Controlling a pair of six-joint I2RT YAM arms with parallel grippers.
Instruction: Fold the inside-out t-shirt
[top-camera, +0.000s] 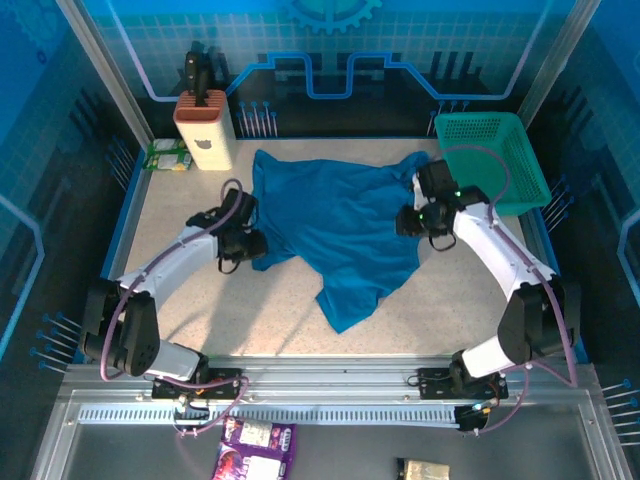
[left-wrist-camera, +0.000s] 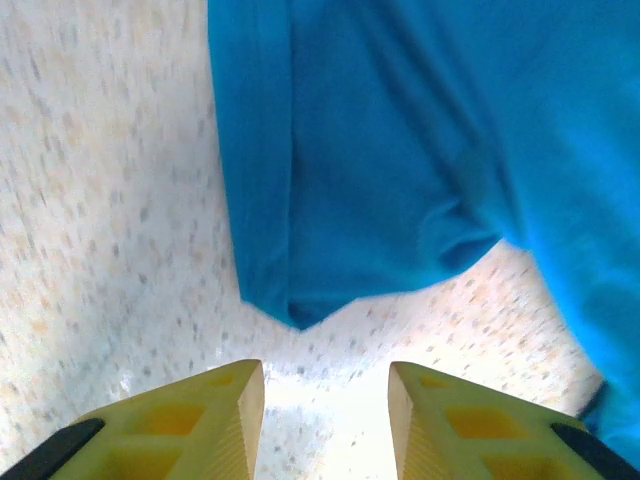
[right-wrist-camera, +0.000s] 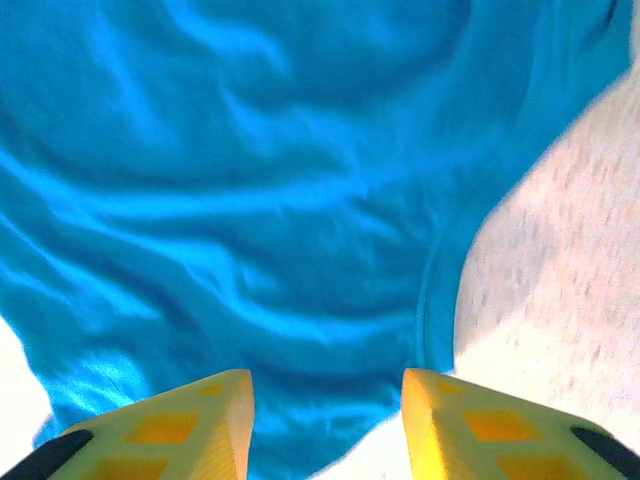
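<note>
Evidently both gaping, empty: left pincer (left-wrist-camera: 325, 378) beside t-shirt (top-camera: 340, 225) edge, right pincer (right-wrist-camera: 326, 385) above cloth.

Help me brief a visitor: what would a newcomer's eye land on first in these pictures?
The blue shirt, spread rumpled across the middle of the table, grabs the eye first. The left tool and the right tool flank it on either side, both open and holding nothing. A teal basket stands at the far right corner.
</note>
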